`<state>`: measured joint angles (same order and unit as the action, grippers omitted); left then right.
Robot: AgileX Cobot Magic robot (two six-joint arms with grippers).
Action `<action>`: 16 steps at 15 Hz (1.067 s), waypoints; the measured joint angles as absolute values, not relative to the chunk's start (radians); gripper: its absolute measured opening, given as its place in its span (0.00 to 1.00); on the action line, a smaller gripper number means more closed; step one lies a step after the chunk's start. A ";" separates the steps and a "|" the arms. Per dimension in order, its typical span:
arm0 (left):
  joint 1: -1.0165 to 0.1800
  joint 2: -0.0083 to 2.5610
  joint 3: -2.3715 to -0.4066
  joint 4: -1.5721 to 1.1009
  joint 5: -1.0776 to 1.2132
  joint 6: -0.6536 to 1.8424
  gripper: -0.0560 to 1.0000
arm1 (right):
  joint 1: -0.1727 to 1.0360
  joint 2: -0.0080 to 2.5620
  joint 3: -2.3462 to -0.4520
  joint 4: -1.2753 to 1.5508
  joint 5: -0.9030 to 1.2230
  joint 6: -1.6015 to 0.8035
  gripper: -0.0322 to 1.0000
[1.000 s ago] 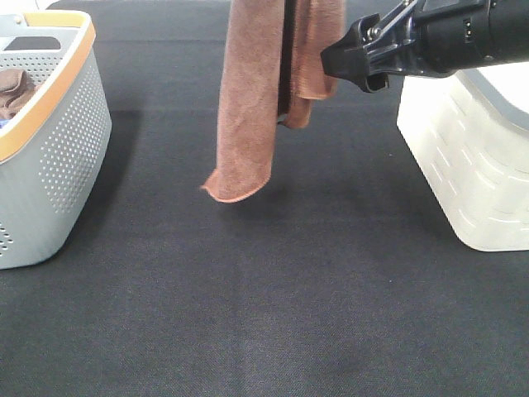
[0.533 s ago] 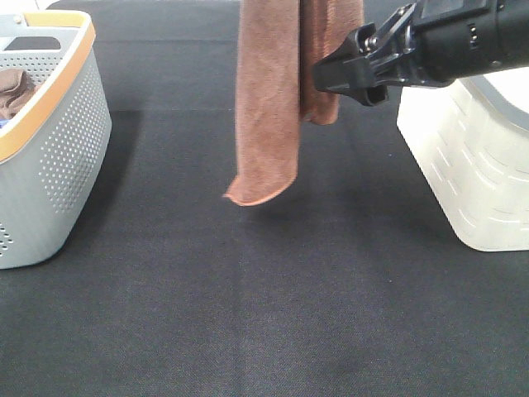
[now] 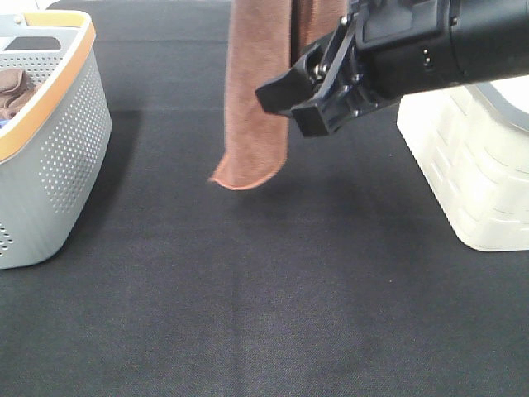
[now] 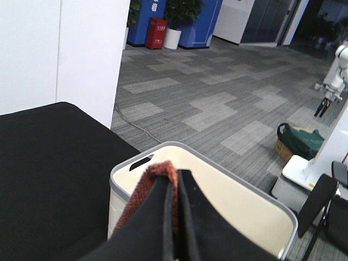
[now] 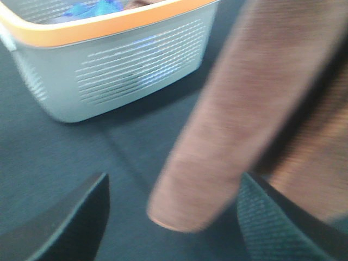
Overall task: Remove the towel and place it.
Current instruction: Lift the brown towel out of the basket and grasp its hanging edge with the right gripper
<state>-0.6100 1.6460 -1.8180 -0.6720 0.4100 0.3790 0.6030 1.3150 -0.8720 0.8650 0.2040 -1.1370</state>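
The rust-brown towel (image 3: 252, 99) hangs folded from above the frame in the exterior high view, its lower end (image 3: 244, 175) just over the black table. My left gripper (image 4: 175, 182) is shut on the towel's top edge (image 4: 155, 174); it sits out of the exterior view. My right gripper (image 3: 295, 106) stands open at the towel's right side, about halfway down the hanging part. In the right wrist view the blurred towel (image 5: 244, 109) hangs between the two dark fingertips (image 5: 70, 217), with neither seen pressing on it.
A grey perforated basket with an orange rim (image 3: 58, 149) stands at the left, holding a darker brown cloth (image 3: 12, 87). A white basket (image 3: 471, 165) stands at the right, seen below the left gripper (image 4: 136, 163). Black cloth covers the table (image 3: 264, 298).
My right gripper has moved left and toward the camera, from beside the towel to around its hanging part. The towel has swayed slightly. The left gripper stays shut.
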 joint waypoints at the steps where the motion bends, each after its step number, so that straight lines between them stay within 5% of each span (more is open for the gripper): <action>1: -0.610 1.644 -1.818 -0.673 0.434 0.404 0.05 | 0.603 1.315 -0.872 0.865 0.188 -1.135 0.65; 7: -0.609 1.565 -1.818 -0.678 0.628 0.649 0.05 | 0.603 1.315 -0.872 0.865 0.168 -1.082 0.65; 16: -0.609 1.565 -1.818 -0.689 0.679 0.678 0.05 | 0.603 1.314 -0.822 0.865 0.122 -1.033 0.65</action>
<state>-0.6090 1.5650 -1.8180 -0.6890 0.6790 0.6780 0.6030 1.3140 -0.8220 0.8650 0.1220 -1.0330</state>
